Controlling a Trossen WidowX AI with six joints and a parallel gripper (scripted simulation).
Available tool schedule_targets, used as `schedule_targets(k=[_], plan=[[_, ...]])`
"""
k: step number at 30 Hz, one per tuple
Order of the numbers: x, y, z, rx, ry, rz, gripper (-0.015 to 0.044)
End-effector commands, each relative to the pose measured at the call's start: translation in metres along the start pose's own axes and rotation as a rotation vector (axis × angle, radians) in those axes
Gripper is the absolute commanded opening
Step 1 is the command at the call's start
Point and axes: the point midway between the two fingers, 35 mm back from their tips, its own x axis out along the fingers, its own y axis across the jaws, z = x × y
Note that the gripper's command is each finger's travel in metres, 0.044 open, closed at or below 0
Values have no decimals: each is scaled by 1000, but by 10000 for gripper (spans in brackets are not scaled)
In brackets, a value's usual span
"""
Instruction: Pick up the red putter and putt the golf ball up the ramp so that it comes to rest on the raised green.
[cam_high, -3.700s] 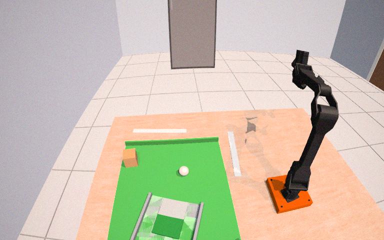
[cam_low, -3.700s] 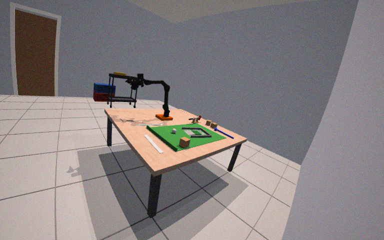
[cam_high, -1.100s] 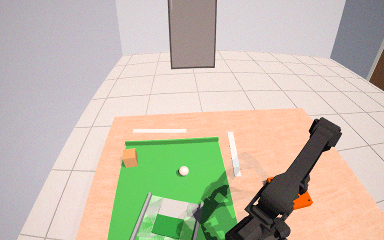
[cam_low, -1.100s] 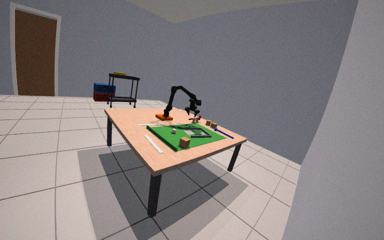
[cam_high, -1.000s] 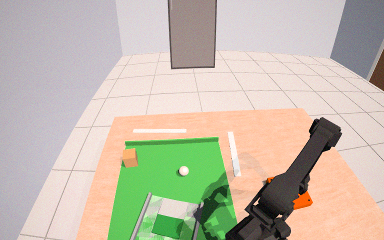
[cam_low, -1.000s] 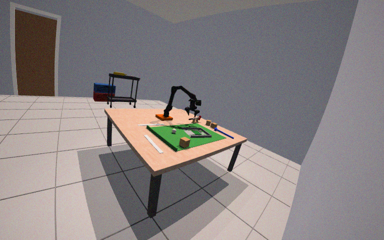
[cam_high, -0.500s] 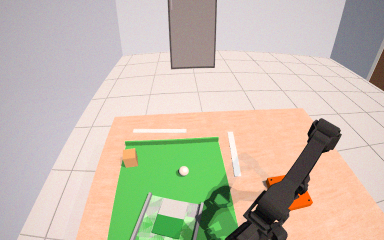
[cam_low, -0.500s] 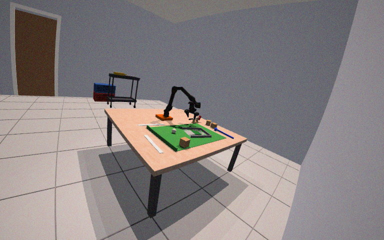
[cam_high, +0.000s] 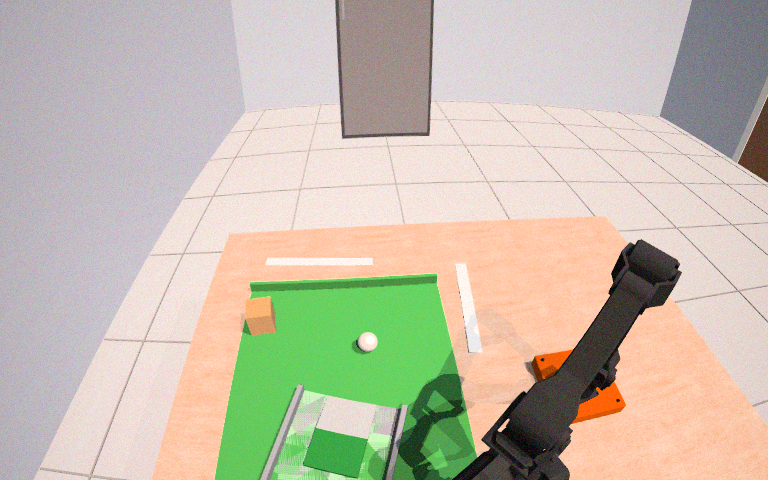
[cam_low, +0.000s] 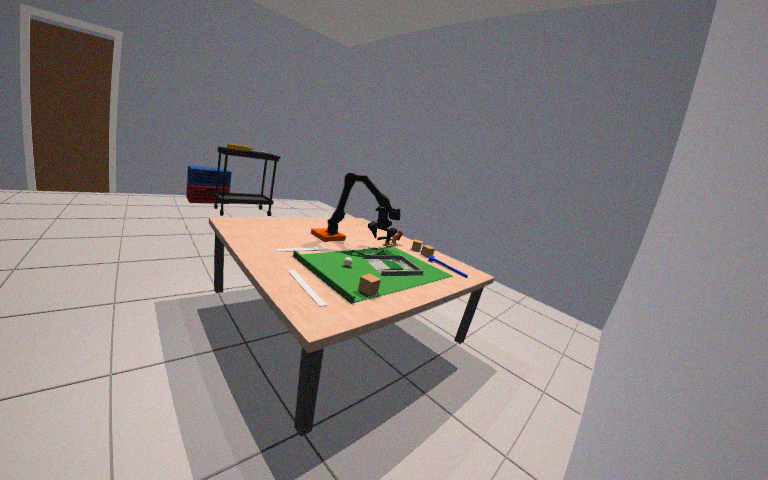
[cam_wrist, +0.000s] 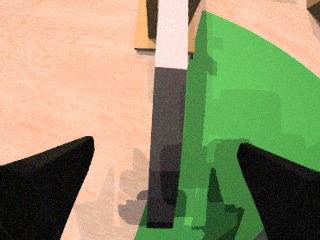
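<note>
The putter's shaft shows in the wrist view with a white part (cam_wrist: 171, 35) and a dark grip (cam_wrist: 169, 110); its red head (cam_low: 399, 234) shows in the exterior view, raised on a tan holder (cam_wrist: 143, 35). My gripper (cam_wrist: 169, 148) (cam_low: 380, 238) is open and empty, above the grip, which runs between its fingers as seen from the wrist. In the top view the gripper is out of frame. The white golf ball (cam_high: 367, 341) (cam_low: 347, 262) rests on the green mat (cam_high: 317, 305) (cam_low: 322, 270), in front of the pale ramp (cam_high: 346, 414) and the darker raised green (cam_high: 335, 452).
Grey rails (cam_high: 283, 433) (cam_high: 396, 441) flank the ramp. A wooden block (cam_high: 260, 315) (cam_low: 369, 284) stands at the mat's corner. Two more blocks (cam_low: 416, 245) (cam_low: 427, 250) and a blue putter (cam_low: 450, 267) lie beyond the mat. White strips (cam_high: 318, 261) (cam_high: 468, 308) lie beside it.
</note>
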Motion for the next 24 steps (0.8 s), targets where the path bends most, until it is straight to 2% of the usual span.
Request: schedule_targets(k=[1, 12, 24], plan=[[9, 3, -3, 9, 2, 13, 440], [17, 4, -6, 9, 2, 13, 440], [15, 1, -4, 2, 2, 6, 125]])
